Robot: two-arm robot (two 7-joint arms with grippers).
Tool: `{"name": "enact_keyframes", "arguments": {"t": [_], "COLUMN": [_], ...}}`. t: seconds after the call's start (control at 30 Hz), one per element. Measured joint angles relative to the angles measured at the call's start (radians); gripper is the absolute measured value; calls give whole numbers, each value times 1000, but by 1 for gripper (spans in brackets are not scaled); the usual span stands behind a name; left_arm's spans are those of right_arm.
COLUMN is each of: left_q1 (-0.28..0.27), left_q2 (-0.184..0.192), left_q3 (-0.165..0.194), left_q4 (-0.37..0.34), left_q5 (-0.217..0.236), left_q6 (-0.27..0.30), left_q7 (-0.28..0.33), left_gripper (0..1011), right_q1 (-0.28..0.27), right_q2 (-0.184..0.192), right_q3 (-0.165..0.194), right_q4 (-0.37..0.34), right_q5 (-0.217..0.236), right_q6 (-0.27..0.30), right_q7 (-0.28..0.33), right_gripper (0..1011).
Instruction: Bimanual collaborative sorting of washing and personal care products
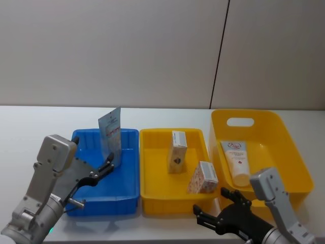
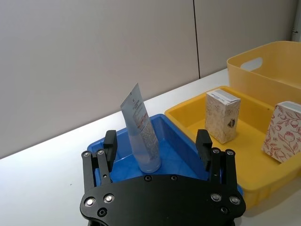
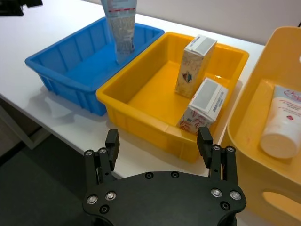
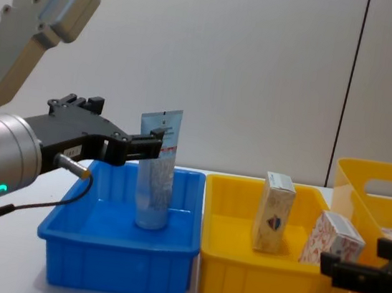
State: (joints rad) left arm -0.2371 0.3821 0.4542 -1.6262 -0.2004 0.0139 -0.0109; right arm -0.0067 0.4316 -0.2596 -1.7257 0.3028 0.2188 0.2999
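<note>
Pale-blue tube (image 1: 110,136) stands ungripped in the blue tray (image 1: 127,195) just ahead of the left gripper (image 2: 156,141) and its wide fingers, with the cream carton (image 1: 177,151) and white carton (image 1: 203,178) in the yellow tray (image 1: 152,203) beyond the right gripper (image 3: 158,136) and its spread fingers, so sorting looks nearly finished.

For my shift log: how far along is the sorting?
Seemingly done: pale-blue tube upright in blue tray, cream carton and red-print carton in yellow tray, white tube in yellow basket. In hand: nothing; left gripper open by the pale-blue tube, right gripper open before yellow tray. Remaining: no product seen outside a container.
</note>
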Motion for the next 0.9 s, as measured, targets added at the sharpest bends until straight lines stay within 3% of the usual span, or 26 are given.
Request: {"name": "enact_keyframes", "arguments": {"t": [0.4, 0.9], "left_q1": [0, 0], "left_q2": [0, 0], "left_q3": [0, 0], "left_q4": [0, 0], "left_q5": [0, 0], "left_q6": [0, 0], "left_q7": [0, 0], "left_gripper": [1001, 1001], "right_q1": [17, 24], "right_q2": [-19, -74], "right_q3": [-20, -14], "right_q4": [35, 78], "right_q5": [-31, -74], "right_q6": [4, -3], "right_q7": [-13, -93], "right_gripper": [1003, 1003]}}
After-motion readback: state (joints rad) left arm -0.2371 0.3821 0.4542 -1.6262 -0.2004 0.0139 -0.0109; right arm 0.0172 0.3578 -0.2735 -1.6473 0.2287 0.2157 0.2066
